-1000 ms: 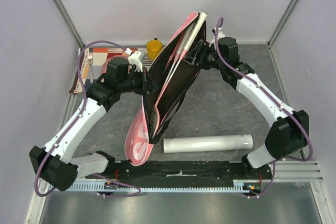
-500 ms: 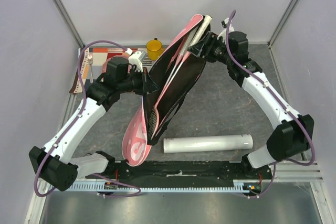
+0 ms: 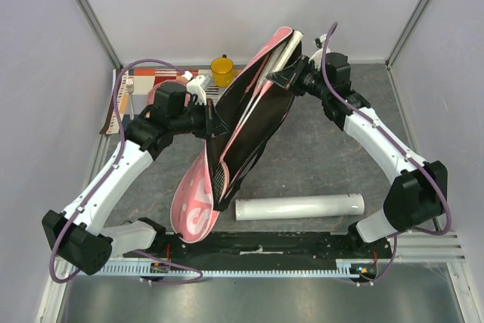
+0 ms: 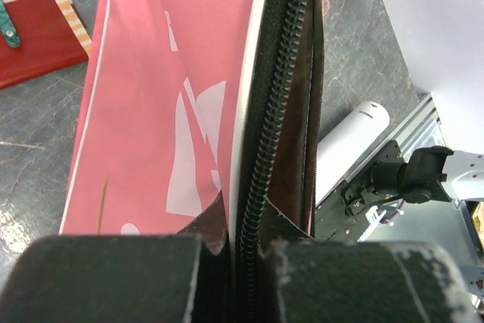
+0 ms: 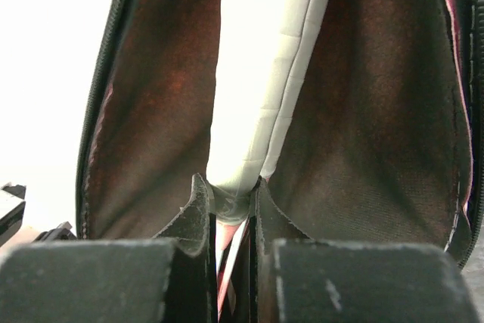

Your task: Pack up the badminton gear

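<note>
While the racket bag point(image 3: 253, 119) hangs tilted between the two arms, mouth gaping and its lower pink end down by the table's near edge, the step in hand reads as seating a racket inside it

- Grip, left: the left gripper point(image 4: 240, 241) is clenched on the bag's zip edge, holding one side of the mouth up
- Grip, right: the right gripper point(image 5: 234, 206) is pinched on the white handle point(image 5: 265, 73) of a racket, against the dark lining at the bag's upper end
- Racket strings show low in the opening, overhead view

Judgement on doing it well: drive the handle along the bag's long axis, not across it, so the head slides to the bottom without catching the zip teeth. The left grip should hold firm so the mouth does not fold shut. Release only once the handle sits below the rim

- The white tube point(image 3: 299, 207) lies flat on the table, apart from the bag, not yet packed
</note>
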You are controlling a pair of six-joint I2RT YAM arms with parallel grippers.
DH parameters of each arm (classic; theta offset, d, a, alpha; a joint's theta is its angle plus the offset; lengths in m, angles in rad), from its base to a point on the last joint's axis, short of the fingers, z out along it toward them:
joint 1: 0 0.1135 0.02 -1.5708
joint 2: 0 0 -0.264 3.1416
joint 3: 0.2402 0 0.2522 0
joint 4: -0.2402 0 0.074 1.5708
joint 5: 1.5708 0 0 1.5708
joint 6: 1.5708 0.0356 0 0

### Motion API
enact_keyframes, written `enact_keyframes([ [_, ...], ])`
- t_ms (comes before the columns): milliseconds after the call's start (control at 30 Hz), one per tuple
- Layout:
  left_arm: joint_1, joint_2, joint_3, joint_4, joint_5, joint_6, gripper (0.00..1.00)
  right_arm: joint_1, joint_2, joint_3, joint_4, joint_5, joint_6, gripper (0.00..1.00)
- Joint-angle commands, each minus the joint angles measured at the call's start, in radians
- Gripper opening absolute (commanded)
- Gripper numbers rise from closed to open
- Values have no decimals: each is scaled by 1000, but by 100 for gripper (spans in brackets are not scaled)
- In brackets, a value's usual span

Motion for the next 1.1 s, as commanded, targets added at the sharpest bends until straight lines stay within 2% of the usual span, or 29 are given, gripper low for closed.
enact_keyframes([
  [0, 4, -6, 59, 167, 35, -19, 2, 77, -34, -78, 78, -19, 63, 0],
  [200, 4, 8, 71, 200, 65, -46, 2, 186, -17, -146, 132, 70, 134, 0],
  [300, 4, 3, 60, 222, 90, -50, 2, 186, 1, -180, 233, 9, 198, 0],
  [433, 4, 11, 74, 228, 74, -48, 2, 182, -63, -176, 116, 95, 127, 0],
  [567, 4, 24, 71, 242, 93, -66, 2, 191, -2, -137, 43, 32, 113, 0],
  [733, 4, 44, 56, 279, 117, -76, 2, 205, 1, -175, 127, -2, 214, 0],
  [933, 4, 26, 19, 237, 65, 44, 2, 109, 12, -86, -25, -100, 248, 0],
  [967, 4, 18, 11, 242, 59, 73, 2, 98, 15, -53, -107, -100, 232, 0],
  [1067, 3, -37, -67, 361, 33, 87, 2, 107, 40, -17, -253, -45, 208, 0],
])
